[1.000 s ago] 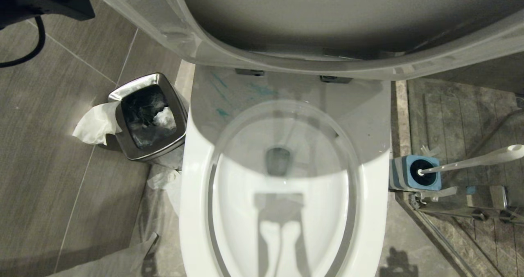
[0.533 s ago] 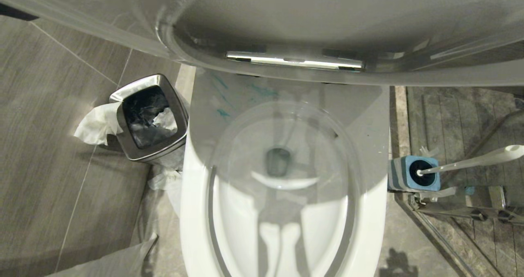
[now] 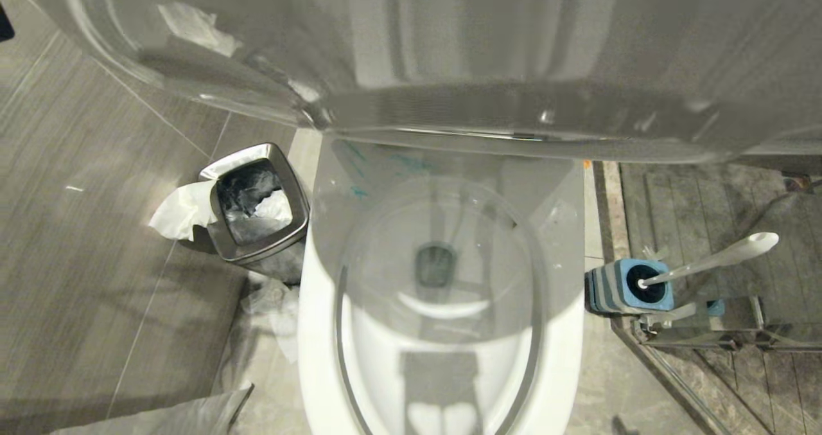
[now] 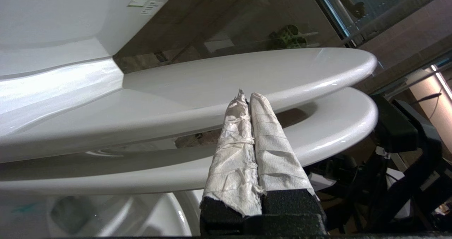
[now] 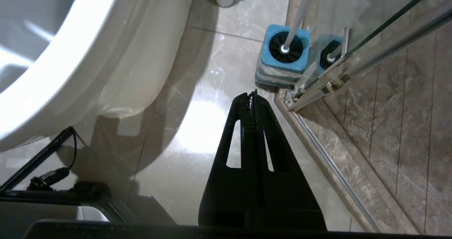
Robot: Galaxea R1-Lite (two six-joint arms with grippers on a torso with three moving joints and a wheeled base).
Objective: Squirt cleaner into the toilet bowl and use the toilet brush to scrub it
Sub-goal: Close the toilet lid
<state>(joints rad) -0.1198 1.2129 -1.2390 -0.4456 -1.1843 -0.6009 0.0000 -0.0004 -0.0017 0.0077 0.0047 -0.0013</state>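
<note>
My left gripper is clenched, its two paper-wrapped fingers pressed flat together with nothing between them. The tips sit at the edge of the raised lid, with the seat just below it; I cannot tell whether the tips actually touch the lid edge. Both panels stand tilted over the toilet bowl, and in my head view they fill the upper part of the picture as one grey blurred mass.

Taking the toilet bowl as my landmark: its oval basin lies open below the lid, with a small dark pool at the bottom. Streaks of the cleaner show as turquoise smears on the flat ceramic ledge behind the basin, toward the hinges.

My right gripper is also clenched and empty, its black serrated fingers meeting at the tip. It hangs over the floor tiles beside the bowl's right flank, near the blue holder but apart from it.

The toilet brush stands in that holder to the right of the bowl, handle leaning away from it toward the glass shower door's rail.

To the bowl's left stands a steel waste bin, white tissue hanging over its edge.
</note>
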